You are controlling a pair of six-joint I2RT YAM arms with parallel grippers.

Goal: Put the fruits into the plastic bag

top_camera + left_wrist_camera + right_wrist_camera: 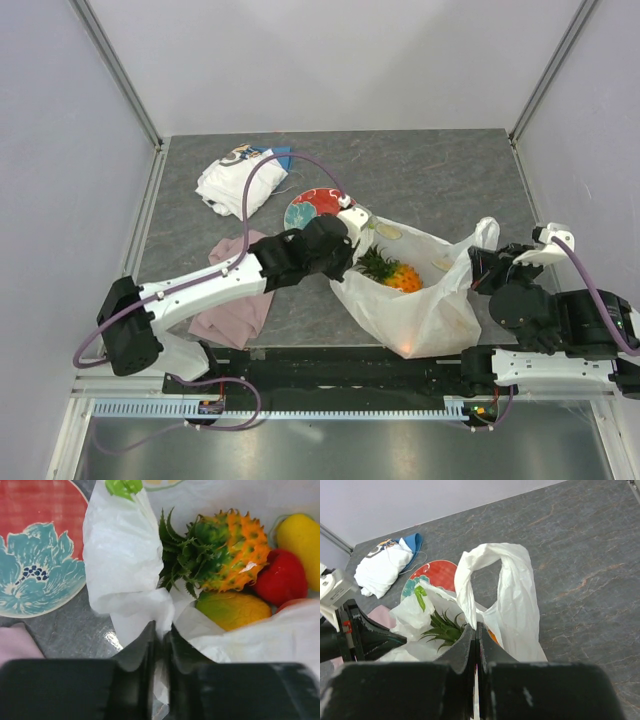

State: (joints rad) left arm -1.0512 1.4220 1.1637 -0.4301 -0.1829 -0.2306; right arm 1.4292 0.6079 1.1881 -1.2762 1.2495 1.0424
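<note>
The top external camera looks steeply down from above the near edge of the table (450, 170), taking in all of it. The left wrist camera sits close over the plastic bag (125, 555), facing the pineapple (230, 550) and plate (35, 555). The right wrist camera looks from the bag's other side towards the wall (420, 500), sharing bag, pineapple crown and plate with both.

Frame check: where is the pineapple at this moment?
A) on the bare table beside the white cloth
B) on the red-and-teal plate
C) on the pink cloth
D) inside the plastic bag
D: the left wrist view shows the pineapple lying inside the plastic bag, next to a mango and a red fruit.
</note>
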